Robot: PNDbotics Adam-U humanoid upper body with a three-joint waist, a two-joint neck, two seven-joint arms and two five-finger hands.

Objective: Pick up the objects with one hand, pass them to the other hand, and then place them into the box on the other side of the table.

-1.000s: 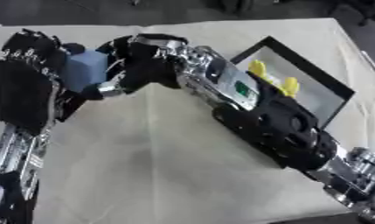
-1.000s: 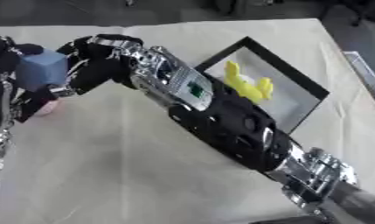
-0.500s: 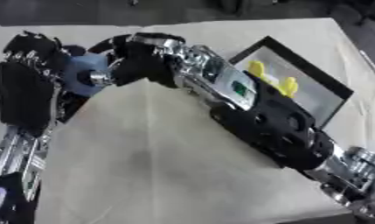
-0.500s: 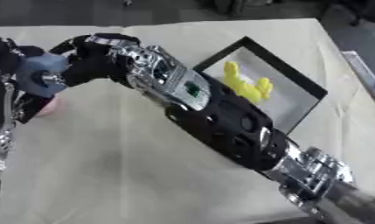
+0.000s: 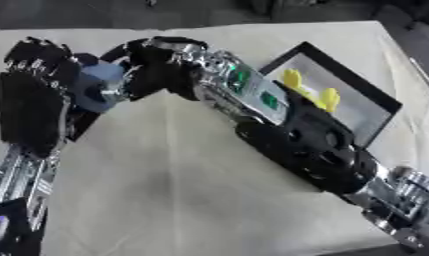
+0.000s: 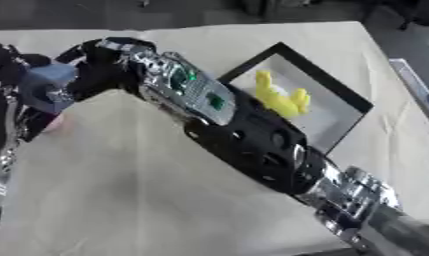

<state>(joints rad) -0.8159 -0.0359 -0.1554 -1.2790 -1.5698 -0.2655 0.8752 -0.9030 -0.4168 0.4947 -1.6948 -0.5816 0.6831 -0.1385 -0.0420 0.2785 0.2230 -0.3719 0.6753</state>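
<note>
1. Left eye view: the right arm (image 5: 287, 125) stretches from the lower right corner diagonally across the cloth-covered table (image 5: 182, 190) to the upper left, and it hides a long strip of the table and the near corner of the box (image 5: 357, 107). The right hand (image 5: 152, 62) meets a blue-grey object (image 5: 99, 85), its dark fingers curled at the object's right side. The left hand (image 5: 34, 105) stands upright at the left edge with its palm toward the object; whether its fingers wrap the object cannot be told. The object sits between the two hands, above the table's left side.

2. Right eye view: the black-rimmed box lies at the table's far right, tilted, with a pale floor. A yellow toy (image 6: 279, 97) lies inside it, just beside the right arm's forearm. A pinkish patch (image 6: 56, 125) shows under the object at the left. The left hand is mostly cut off by the left edge here.
</note>
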